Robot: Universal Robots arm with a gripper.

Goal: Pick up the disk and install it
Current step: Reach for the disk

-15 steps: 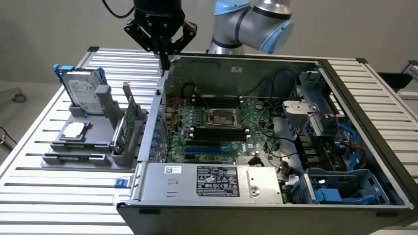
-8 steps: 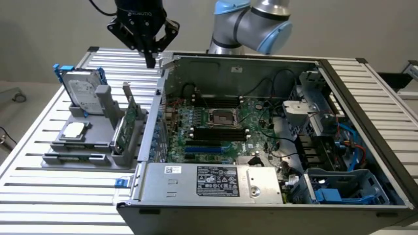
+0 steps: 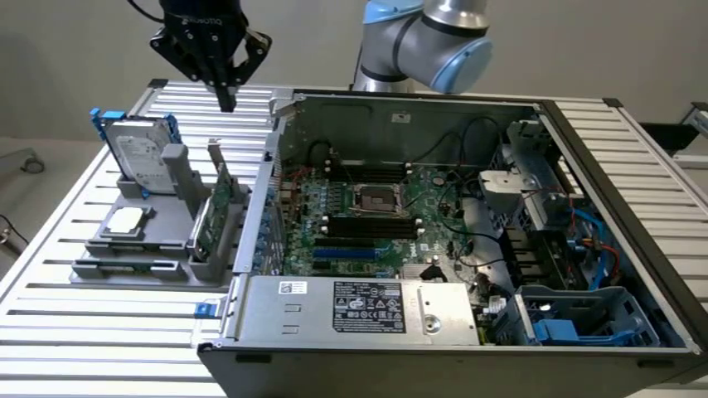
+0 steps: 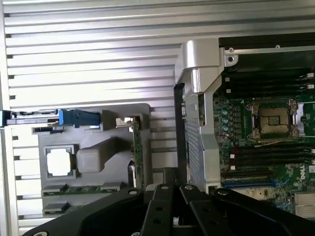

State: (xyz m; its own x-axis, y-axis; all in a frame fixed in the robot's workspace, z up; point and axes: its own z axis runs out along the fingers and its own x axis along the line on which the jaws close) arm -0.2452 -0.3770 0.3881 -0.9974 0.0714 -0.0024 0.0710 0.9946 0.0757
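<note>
Our gripper (image 3: pixel 227 99) is clenched shut with nothing in it. It hangs in the air over the far side of the slatted table (image 3: pixel 66 332), up above the disk (image 3: pixel 142 153) and well clear of it. The disk stands on end in the grey parts holder (image 3: pixel 111 269) with its long axis pointing up, leaning a touch. Its label face is towards the exterior camera, with the blue carrier round the edges. In the same holder we've got the square chip (image 3: pixel 125 220) lying flat and the green card (image 3: pixel 212 217) standing upright. The open PC case (image 3: pixel 277 315) is on the exterior view's right.
</note>
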